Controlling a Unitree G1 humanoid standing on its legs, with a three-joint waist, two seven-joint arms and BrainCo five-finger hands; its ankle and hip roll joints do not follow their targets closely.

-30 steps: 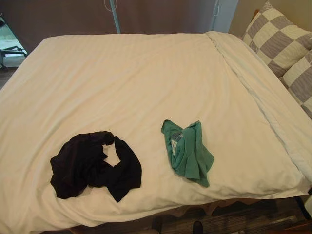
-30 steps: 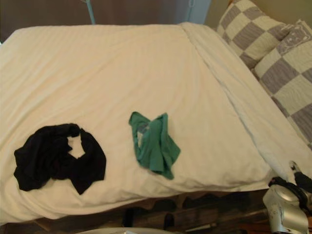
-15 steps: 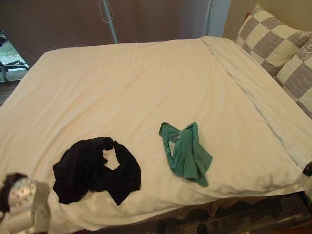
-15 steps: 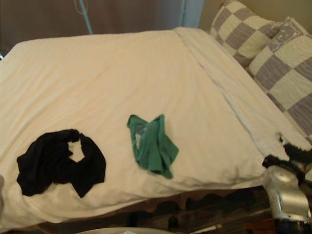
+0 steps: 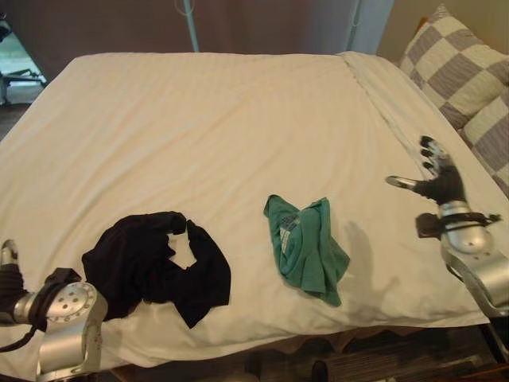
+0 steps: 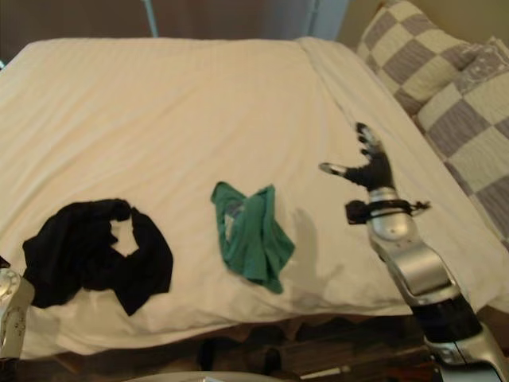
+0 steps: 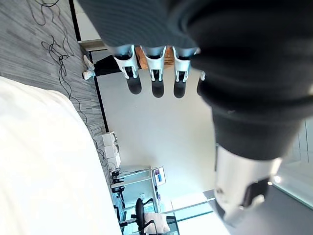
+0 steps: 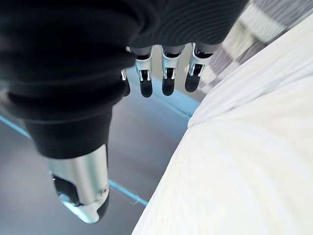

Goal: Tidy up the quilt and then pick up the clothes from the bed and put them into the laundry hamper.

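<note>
Far left: left hand (image 5: 9,274), newly risen into sight at the near edge of the bed, where a second ago there was only quilt (image 5: 223,127). Fingers (image 7: 157,88) straight and released, holding nothing, pointing away over the floor.

Just to the right of those fingers, and a little beyond them: black garment (image 5: 143,267), crumpled on the quilt, untouched, in the same place as before.

Further right, between the two hands: green garment (image 5: 306,247), also lying loose on the quilt and not moved.

Right of it: right hand (image 5: 439,179), now lifted over the quilt's right side, no longer low at the bed corner. Fingers (image 8: 167,81) spread and released, empty, above the cloth and apparently not yet touching it. Beyond these fingertips: the folded edge of the quilt and the checked pillows (image 5: 457,68).

Meaning for the task, as a judgement: quilt already fairly flat, so probably starting a last smoothing or the reach for the clothes. Both garments still on the bed, nothing gripped yet.
</note>
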